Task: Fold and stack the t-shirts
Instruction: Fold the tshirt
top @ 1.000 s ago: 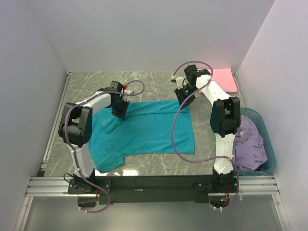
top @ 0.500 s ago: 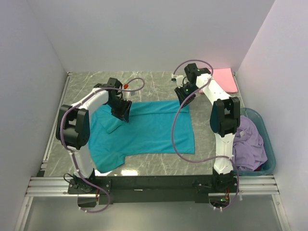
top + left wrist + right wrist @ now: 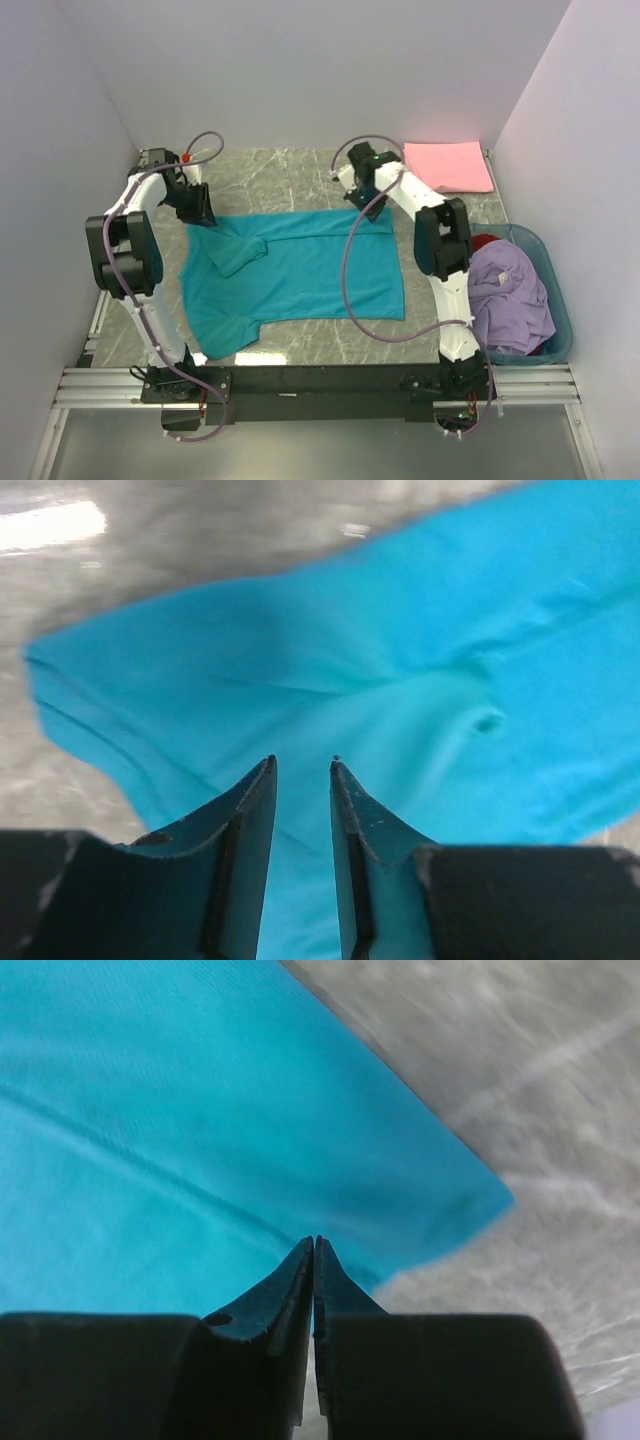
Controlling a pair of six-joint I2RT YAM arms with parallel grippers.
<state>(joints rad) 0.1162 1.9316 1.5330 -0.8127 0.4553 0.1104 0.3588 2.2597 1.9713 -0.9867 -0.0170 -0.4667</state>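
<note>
- Teal t-shirt (image 3: 300,275) lies spread flat mid-surface (image 3: 290,175), long side running left to right. One sleeve is tucked over the body at the far left; the other sticks out at the near left.
- Left tool (image 3: 200,208) hangs over the shirt's far-left corner. The wrist view shows its jaws parted by a narrow gap, with nothing between them and cloth just below the tips.
- Right tool (image 3: 371,203) sits at the far-right corner. In its wrist view the jaws are pressed together right at the hem, near the cloth's point. I cannot tell whether fabric is pinched.
- Judgement: both tools are posted at the two far corners so that edge can be lifted evenly and brought toward the near edge for a fold in half.
- Pink t-shirt (image 3: 448,166) is already folded square in the far-right corner of the surface, likely the base of the stack and parked clear of the folding area.
- Basket (image 3: 562,318) stands at the right edge, holding a crumpled lavender t-shirt (image 3: 510,300) with a red t-shirt (image 3: 484,240) peeking out beneath. Both are still unfolded.
- Risk: with the left jaws not yet closed, a one-sided lift would skew the cloth.
</note>
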